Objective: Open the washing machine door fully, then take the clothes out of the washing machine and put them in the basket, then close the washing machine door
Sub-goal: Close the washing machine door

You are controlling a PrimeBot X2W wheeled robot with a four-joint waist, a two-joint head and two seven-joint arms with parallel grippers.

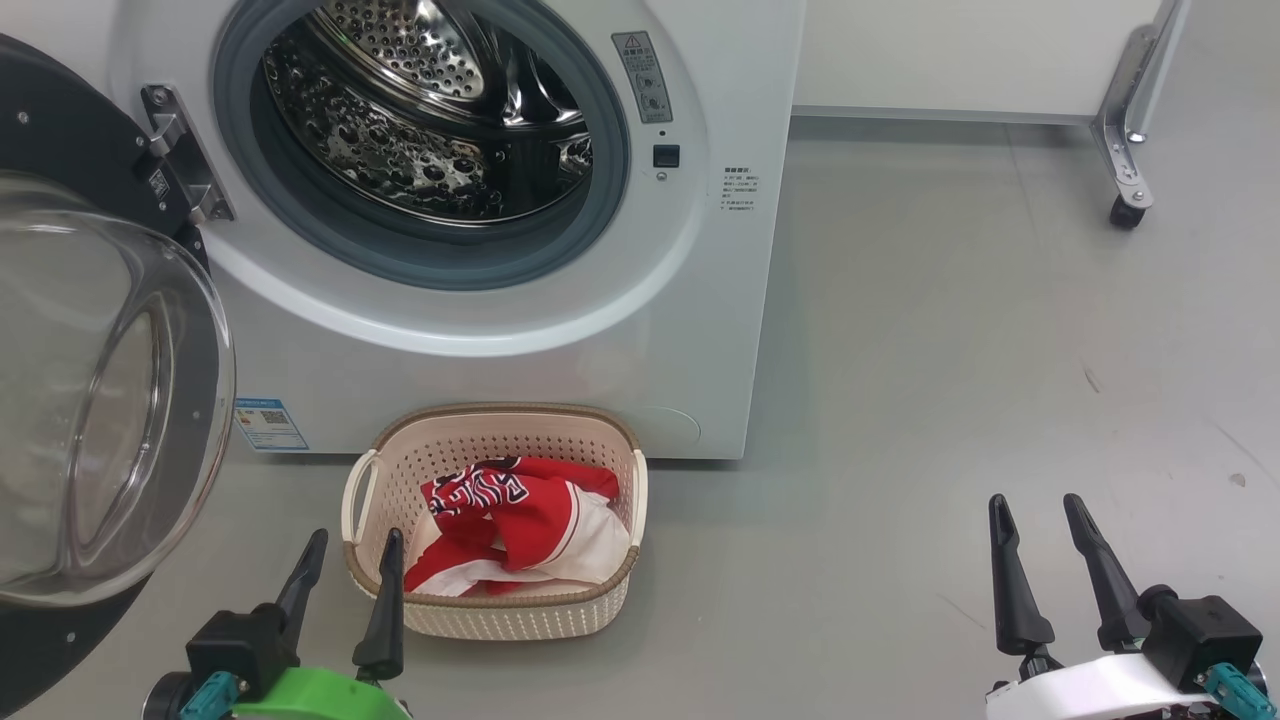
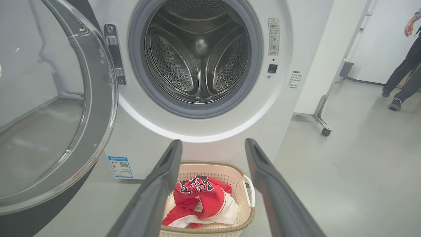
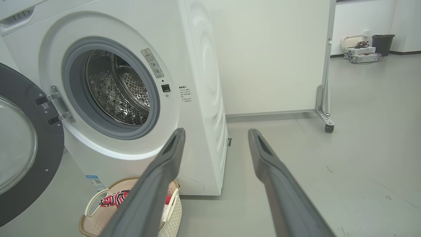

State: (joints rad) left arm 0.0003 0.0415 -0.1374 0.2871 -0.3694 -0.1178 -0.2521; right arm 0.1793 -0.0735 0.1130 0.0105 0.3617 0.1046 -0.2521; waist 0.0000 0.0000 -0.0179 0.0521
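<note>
You're looking at a white washing machine (image 1: pixel 700 330) with a grey rubber ring (image 1: pixel 430 262), a silver drum (image 1: pixel 400 150) dotted with holes and a blue label (image 1: pixel 270 425). Its door (image 1: pixel 90 380) has a glossy black rim around clear glass. The basket (image 1: pixel 520 615) is cream, perforated, with a brown woven-look rim and white handles. The clothes (image 1: pixel 520 530) are red and white with black-and-white lettering. Your left end effector (image 1: pixel 355 540) is black on green, your right end effector (image 1: pixel 1035 505) black on white.

The white front-loading washing machine (image 1: pixel 700 330) carries a grey warning-triangle label (image 1: pixel 641 75), a small printed text block (image 1: pixel 739 188) and a blue QR-code label (image 1: pixel 270 425); none is legible. The lettering (image 1: pixel 485 492) on the red and white clothes (image 1: pixel 545 520) is illegible.
</note>
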